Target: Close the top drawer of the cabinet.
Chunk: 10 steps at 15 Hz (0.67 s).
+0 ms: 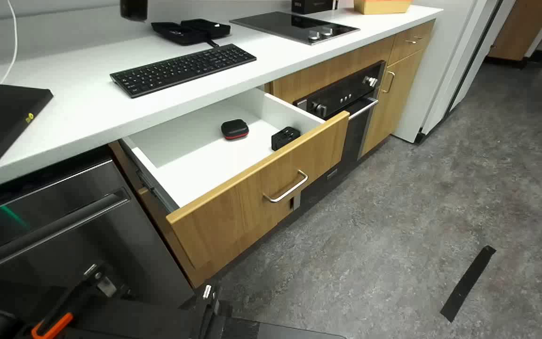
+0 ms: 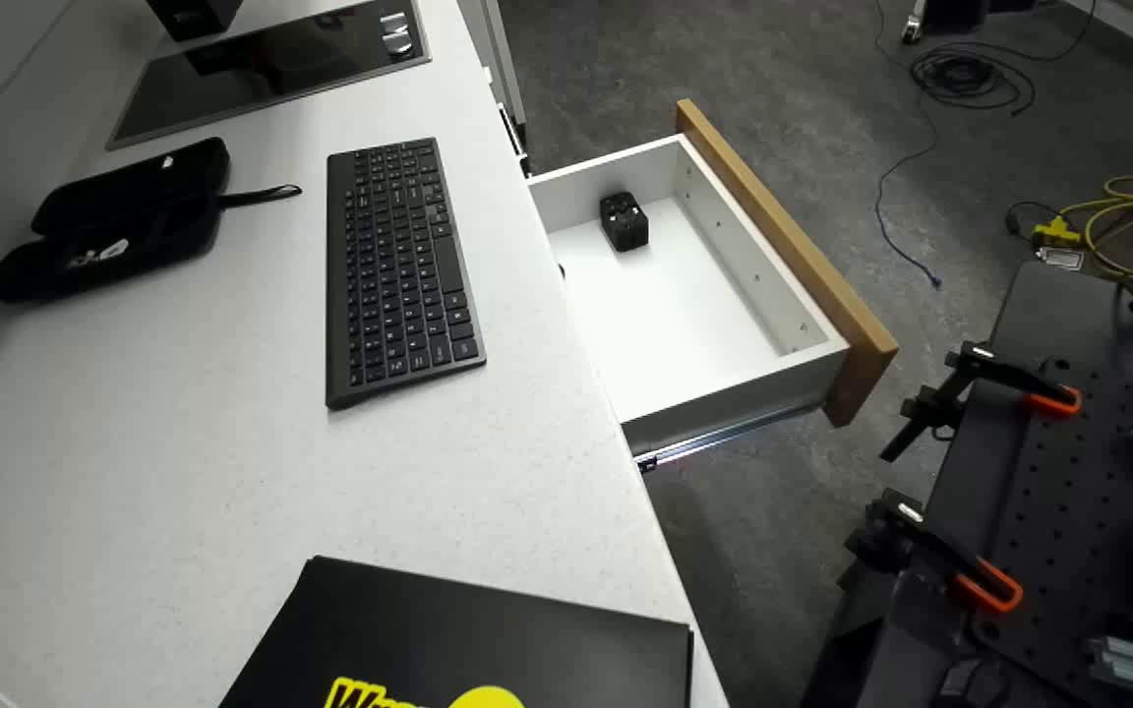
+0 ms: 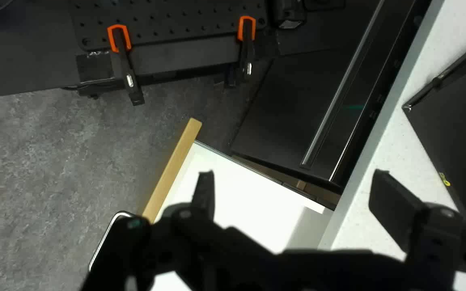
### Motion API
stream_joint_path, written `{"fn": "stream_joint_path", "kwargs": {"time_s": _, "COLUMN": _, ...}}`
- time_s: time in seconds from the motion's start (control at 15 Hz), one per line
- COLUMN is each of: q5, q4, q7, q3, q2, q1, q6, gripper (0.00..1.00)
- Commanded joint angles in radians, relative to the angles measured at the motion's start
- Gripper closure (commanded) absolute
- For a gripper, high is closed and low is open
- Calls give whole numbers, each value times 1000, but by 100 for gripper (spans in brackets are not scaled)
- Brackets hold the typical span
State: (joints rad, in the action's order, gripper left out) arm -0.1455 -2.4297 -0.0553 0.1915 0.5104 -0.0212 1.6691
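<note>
"How are the fingers [image 3: 397, 210] standing?"

"They're pointing down over the edge of the desk [image 1: 92, 106], gaping wide, gripping nothing."

"And the drawer [image 1: 238, 212]?"

"It's standing open, jutting from the cabinet [image 1: 400, 96] below the desk."

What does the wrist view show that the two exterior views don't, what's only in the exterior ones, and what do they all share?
Only the wrist view shows both black fingers of the gripper, spread apart. A dark shape cut off at an exterior view's top edge can't be identified.

Only the exterior views show the flat black keyboard, glossy black rectangular cooktop, open black case and small blocky black item.

All share the light oak-fronted top drawer, pulled out, the white countertop and the flat black box with yellow print.
</note>
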Motion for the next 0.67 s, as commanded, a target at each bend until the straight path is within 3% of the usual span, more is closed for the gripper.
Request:
{"fn": "stream_joint_path", "kwargs": {"time_s": 0.0, "q5": -10, "q4": 1, "q7": -12, "q3": -26, "q2": -4, "q1": -31, "q6": -3, "gripper": 0}}
{"fn": "stream_joint_path", "kwargs": {"time_s": 0.27, "q5": -10, "q4": 1, "q7": -12, "q3": -26, "q2": -4, "q1": -31, "q6": -3, "gripper": 0}}
{"fn": "stream_joint_path", "kwargs": {"time_s": 0.6, "q5": 99, "q4": 2, "q7": 42, "q3": -5, "q2": -134, "q1": -121, "q6": 193, "gripper": 0}}
